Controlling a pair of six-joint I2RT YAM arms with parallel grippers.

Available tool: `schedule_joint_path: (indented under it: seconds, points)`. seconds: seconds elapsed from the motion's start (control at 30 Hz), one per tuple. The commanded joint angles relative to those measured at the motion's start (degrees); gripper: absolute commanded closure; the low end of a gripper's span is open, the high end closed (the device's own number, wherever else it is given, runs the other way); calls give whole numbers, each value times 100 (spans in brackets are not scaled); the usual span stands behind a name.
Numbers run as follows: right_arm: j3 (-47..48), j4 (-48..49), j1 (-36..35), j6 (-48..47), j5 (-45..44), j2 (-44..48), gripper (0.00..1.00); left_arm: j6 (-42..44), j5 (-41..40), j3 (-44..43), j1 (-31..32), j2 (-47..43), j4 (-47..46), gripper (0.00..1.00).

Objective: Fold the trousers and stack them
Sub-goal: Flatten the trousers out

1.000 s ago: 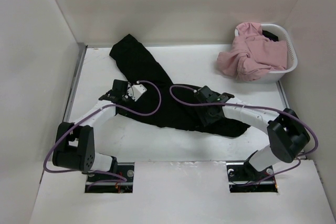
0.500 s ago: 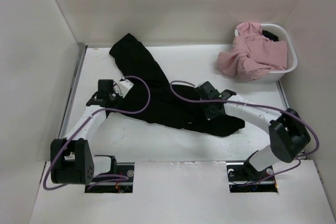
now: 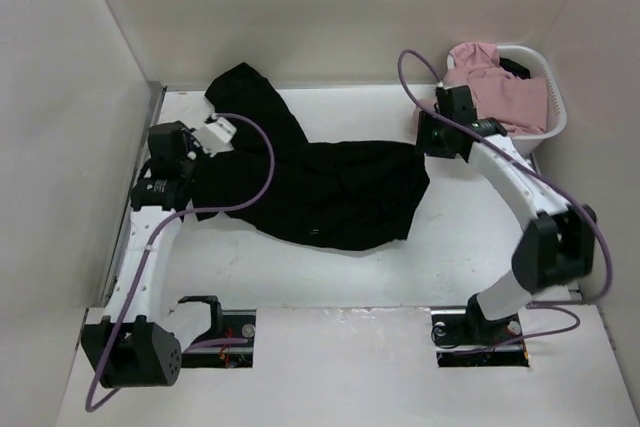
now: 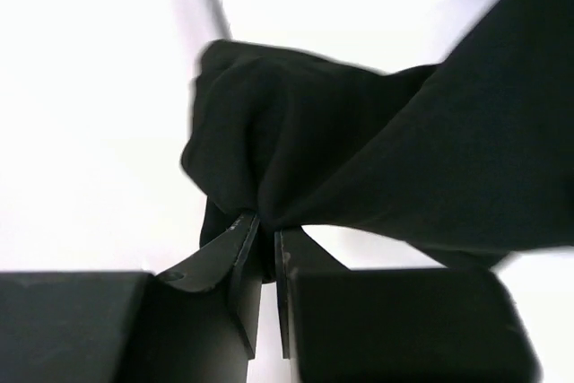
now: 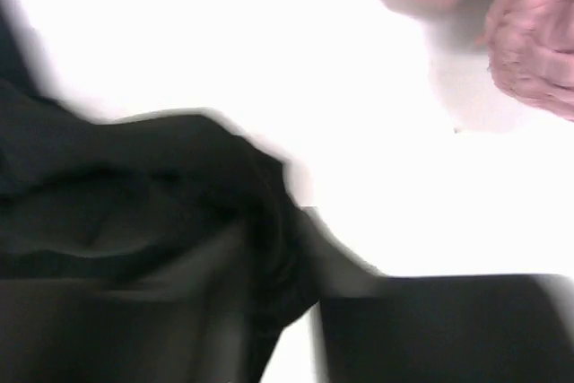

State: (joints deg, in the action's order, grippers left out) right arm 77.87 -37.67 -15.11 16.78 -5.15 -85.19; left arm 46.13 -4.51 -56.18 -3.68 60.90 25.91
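- black trousers (image 3: pixel 320 187) lie stretched across mid-table, between both arms.
- left gripper (image 4: pixel 266 224) pinched tight on a bunched edge; pull level, not up.
- right gripper (image 3: pixel 432 142) likely clamps the opposite end, wrist view blurred; match tension, avoid the basket (image 3: pixel 553 117) beyond.

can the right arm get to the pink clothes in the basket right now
Probably in reach, but not free: the right gripper sits just beside the white basket of pink clothes, yet appears shut on the black trousers.
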Motion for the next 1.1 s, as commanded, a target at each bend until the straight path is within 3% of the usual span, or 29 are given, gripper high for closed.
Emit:
schedule_joint_path:
  seconds: [0.0,0.03,0.07,0.23,0.3,0.37,0.47,0.53,0.7,0.87,0.97,1.07]
  points:
    - [123,93,364,299,110,-884,42,238,363,-209,687,61,660,92]
    - [176,119,434,370,128,-964,16,256,346,-139,854,158,704,91]
    - [220,128,452,457,154,-982,0,274,285,-34,1004,263,696,91]
    - [-191,225,234,844,-161,43,0,283,-23,362,1050,615,451,90]
    - [-665,242,32,1186,-468,623,0,160,64,432,979,563,406,84]
    - [-1227,278,-162,1572,-671,1150,0,28,248,485,1066,405,441,73]
    - [-2368,409,-399,2529,-812,1977,0,-209,267,468,1094,317,511,39]
    - [-3133,541,-514,3092,-708,2400,0,-393,197,346,866,299,642,29]
    - [-4480,717,-707,4235,-532,3279,0,-956,949,-243,-547,220,1704,28]
    - [-4947,954,-1146,4992,-671,3465,0,-1527,2286,-263,-1604,430,2944,31]
    - [-5062,1278,-1322,5283,-707,3264,0,-1983,2709,220,-1641,738,3096,35]
    - [-5036,1595,-1454,5380,-681,2869,0,-2537,2746,607,-1290,1141,2605,36]
